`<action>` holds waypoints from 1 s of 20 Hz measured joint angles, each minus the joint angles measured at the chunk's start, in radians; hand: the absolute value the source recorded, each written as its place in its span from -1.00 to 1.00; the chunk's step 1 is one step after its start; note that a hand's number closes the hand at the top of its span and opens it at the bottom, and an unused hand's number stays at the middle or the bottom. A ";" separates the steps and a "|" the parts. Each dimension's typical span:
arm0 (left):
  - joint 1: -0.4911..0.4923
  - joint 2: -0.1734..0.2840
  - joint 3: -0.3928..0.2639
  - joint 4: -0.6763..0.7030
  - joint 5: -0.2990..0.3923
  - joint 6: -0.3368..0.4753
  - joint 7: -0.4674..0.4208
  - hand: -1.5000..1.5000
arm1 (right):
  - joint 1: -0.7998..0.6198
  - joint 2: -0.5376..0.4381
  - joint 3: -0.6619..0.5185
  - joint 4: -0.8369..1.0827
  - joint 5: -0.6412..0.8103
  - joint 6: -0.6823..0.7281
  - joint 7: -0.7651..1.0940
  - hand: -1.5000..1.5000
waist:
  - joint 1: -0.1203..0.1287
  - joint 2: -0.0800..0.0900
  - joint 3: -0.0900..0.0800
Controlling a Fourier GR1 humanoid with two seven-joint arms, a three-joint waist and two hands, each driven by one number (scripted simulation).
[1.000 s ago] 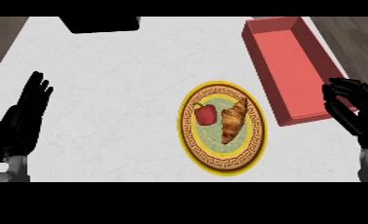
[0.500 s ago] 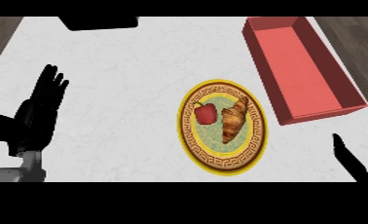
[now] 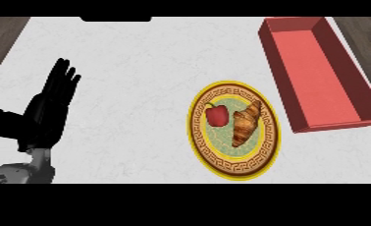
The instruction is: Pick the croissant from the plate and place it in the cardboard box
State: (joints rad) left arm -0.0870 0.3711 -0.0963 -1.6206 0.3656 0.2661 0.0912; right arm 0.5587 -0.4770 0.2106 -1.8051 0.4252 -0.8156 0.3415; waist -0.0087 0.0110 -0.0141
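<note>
A brown croissant [image 3: 246, 123] lies on the right half of a yellow-rimmed patterned plate [image 3: 232, 169], beside a red pepper-like fruit [image 3: 217, 116]. The box [image 3: 278, 63], red with a pink floor, stands open to the right of the plate and runs toward the far right. My left hand [image 3: 47, 107] shows at the left edge, fingers straight and pointing up, well away from the plate and holding nothing. My right hand does not show anywhere in the head view.
A dark object [image 3: 116, 18] sits at the far edge of the white counter [image 3: 145, 63]. Brown strips border the counter at the far left and far right corners.
My right hand has dropped out of view at the lower right. The left hand has shifted right and farther up the counter. The plate and box sit a little further right in view.
</note>
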 measured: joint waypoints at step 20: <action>-0.055 -0.040 -0.031 0.021 -0.030 0.008 0.042 0.00 | -0.421 0.189 0.208 -0.348 0.520 0.564 0.858 -1.00 | 0.038 -0.004 0.009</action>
State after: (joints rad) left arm -0.1417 0.3309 -0.1276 -1.6000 0.3355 0.2743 0.1334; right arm 0.1372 -0.2882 0.4189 -2.1532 0.9456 -0.2519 1.1997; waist 0.0295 0.0067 -0.0053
